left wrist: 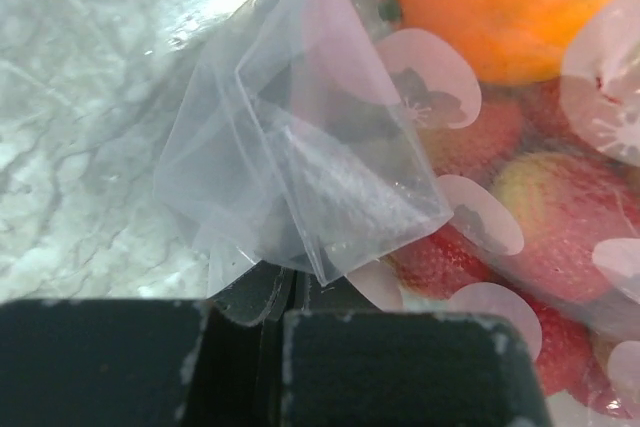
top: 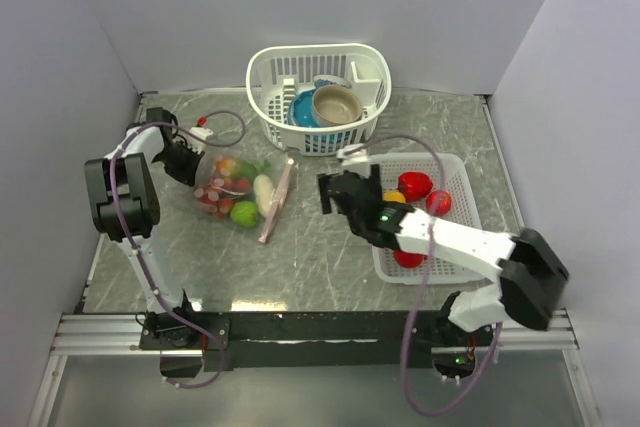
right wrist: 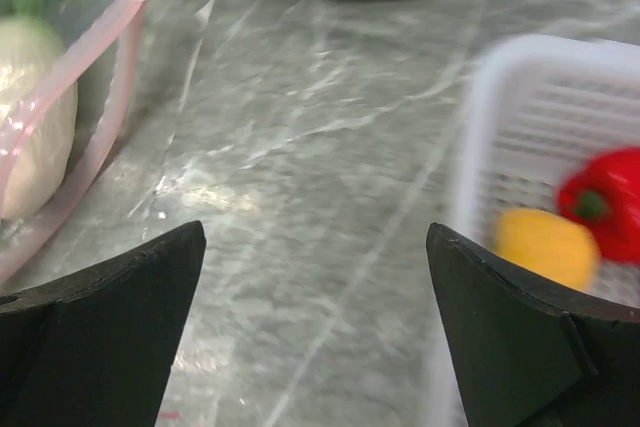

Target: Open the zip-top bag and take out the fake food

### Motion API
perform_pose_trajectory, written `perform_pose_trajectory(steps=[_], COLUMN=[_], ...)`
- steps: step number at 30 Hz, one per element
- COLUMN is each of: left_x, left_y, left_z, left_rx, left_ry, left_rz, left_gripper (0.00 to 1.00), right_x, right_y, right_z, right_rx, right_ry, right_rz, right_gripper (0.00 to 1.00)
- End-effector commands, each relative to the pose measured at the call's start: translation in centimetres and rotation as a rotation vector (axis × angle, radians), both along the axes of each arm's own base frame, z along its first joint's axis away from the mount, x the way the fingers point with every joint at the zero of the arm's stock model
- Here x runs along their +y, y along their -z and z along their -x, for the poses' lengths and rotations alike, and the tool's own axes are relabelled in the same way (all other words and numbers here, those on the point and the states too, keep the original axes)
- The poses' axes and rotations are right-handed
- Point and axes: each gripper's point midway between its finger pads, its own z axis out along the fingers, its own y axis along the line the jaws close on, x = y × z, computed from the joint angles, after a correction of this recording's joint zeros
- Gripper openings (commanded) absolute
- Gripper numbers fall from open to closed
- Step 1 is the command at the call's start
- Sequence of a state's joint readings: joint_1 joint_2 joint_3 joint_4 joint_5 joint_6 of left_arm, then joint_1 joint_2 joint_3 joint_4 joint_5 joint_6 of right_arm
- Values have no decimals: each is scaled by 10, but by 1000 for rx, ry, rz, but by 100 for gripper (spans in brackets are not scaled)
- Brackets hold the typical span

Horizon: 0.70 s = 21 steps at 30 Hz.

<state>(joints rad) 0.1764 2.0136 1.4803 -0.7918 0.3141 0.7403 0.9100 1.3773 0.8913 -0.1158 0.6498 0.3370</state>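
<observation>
Left claw (top: 185,162): pressed together, pinching a fold of clear plastic at the bag's (top: 225,179) left edge; the wrist view shows the film caught between the fingers (left wrist: 400,367).
Right claw (top: 345,192): spread wide over bare table (top: 330,247) between bag and tray (top: 455,172), holding nothing.
Bag: lying on the table left of centre, with its pink zip (top: 278,202) along the right side.
Zip: the two strips stand apart in the right wrist view.
Food (top: 243,212): red, green, orange and white pieces inside the bag.
Tray: holds a red pepper (top: 415,185) and a yellow piece (top: 394,197).
Basket (top: 300,62): at the back, with two bowls (top: 336,102).
</observation>
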Motion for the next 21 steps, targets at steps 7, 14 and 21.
perform_pose_trajectory(steps=[7,14,21], left_x=[4,-15,-30], left_y=[-10,-4,5], left_z=[-27,-28,-6], left_rx=[-43,-36,10], left_ry=[-16,6,22], left_rz=[-36,-32,-37], left_gripper=[1,1,1], right_x=[97,133,165], right_y=[55,67,65], right_z=[-54,-66,-60], right_rx=[81,119,128], right_ry=[-148,-194,-256], right_rz=[56,57,-17], right_gripper=[100,100,98])
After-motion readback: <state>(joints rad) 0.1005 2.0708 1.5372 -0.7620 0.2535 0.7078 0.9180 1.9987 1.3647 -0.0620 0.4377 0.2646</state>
